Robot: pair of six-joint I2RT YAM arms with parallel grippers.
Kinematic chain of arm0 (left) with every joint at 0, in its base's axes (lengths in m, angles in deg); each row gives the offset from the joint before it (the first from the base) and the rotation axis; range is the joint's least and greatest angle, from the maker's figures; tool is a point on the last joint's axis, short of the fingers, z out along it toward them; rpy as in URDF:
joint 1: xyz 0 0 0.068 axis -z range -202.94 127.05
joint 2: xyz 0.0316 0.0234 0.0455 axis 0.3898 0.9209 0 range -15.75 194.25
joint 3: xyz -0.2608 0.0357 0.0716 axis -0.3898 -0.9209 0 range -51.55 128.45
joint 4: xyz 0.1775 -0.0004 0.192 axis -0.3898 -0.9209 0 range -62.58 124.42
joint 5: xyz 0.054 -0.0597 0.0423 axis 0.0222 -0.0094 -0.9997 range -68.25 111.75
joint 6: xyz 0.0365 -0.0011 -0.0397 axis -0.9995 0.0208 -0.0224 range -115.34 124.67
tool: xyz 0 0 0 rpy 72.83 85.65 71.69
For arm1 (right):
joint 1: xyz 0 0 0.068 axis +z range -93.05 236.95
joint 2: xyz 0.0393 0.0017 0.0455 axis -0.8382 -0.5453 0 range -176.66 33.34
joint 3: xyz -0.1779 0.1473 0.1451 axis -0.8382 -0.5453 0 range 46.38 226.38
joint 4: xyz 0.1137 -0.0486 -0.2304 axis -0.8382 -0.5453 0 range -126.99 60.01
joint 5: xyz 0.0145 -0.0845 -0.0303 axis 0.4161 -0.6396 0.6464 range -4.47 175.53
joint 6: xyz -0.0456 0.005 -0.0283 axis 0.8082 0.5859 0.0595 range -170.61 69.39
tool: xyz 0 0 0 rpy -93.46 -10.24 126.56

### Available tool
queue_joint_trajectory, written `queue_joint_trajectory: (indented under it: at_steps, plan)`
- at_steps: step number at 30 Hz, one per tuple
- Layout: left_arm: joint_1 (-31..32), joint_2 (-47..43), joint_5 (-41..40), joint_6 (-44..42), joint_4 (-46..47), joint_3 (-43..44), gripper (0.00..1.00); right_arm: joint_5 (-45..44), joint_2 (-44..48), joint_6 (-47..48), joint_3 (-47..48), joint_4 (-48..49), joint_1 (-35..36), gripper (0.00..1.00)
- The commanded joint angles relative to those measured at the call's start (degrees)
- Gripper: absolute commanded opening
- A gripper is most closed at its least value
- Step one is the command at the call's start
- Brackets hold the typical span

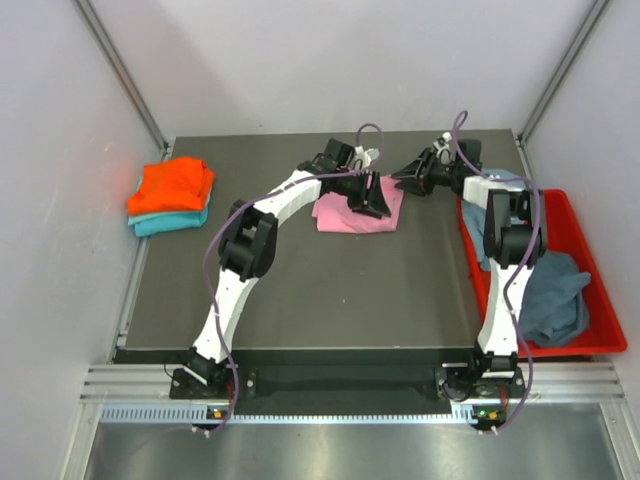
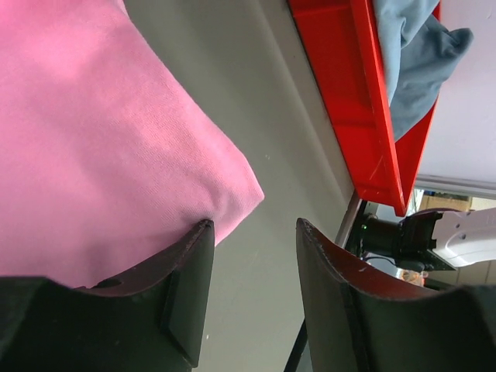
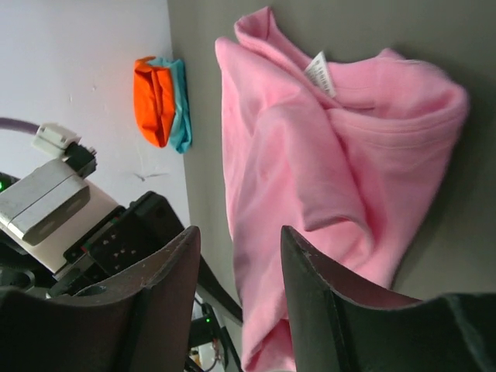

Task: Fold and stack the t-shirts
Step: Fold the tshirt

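A pink t-shirt (image 1: 345,214) lies loosely folded on the dark table, back middle. My left gripper (image 1: 374,206) is open and empty over its right edge; in the left wrist view (image 2: 252,232) one finger (image 2: 190,279) rests at the shirt's corner (image 2: 101,147). My right gripper (image 1: 402,176) is open and empty at the shirt's back right corner; its wrist view (image 3: 236,240) shows the rumpled pink shirt (image 3: 333,155) with a white label. An orange t-shirt (image 1: 174,185) lies folded on a teal one (image 1: 168,222) at the far left.
A red plastic bin (image 1: 580,225) stands at the table's right edge with grey-blue and darker slate shirts (image 1: 552,297) heaped in it. The bin (image 2: 349,101) also shows in the left wrist view. White walls enclose the table on three sides.
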Motion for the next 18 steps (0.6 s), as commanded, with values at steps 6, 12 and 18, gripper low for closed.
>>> queue_joint_trajectory:
  at_steps: [6, 12, 18]
  plan:
    - [0.81, 2.48, 2.91, 3.25, 5.94, 2.38, 0.51, -0.72, -3.87, -1.53, 1.94, 4.48, 3.98, 0.47]
    - [0.90, 5.29, 4.05, 5.00, 7.08, 2.12, 0.51, -2.13, -8.09, -0.82, 6.60, 3.51, 4.60, 0.49]
    - [1.16, 3.80, 5.37, 7.20, 8.31, -3.85, 0.50, -2.84, -11.43, -0.65, 10.56, 2.46, 4.25, 0.49]
